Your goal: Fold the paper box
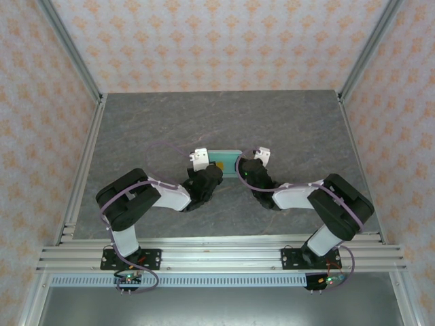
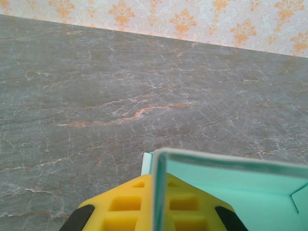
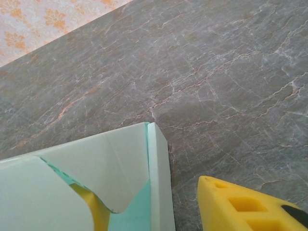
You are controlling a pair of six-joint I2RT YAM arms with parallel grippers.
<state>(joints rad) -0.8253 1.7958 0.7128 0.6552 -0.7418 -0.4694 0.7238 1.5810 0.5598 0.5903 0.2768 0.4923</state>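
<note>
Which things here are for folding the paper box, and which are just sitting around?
For the job:
- paper box
- left gripper, pinching one wall of the box
- right gripper, open at the box's other end

Just around:
- grey table
- patterned walls
- metal frame

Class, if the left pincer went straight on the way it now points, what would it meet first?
Most likely the bare grey table: the left pincer, shut on a side of the paper box, points over open tabletop, nothing standing before the patterned wall. Depth is unclear.
</note>
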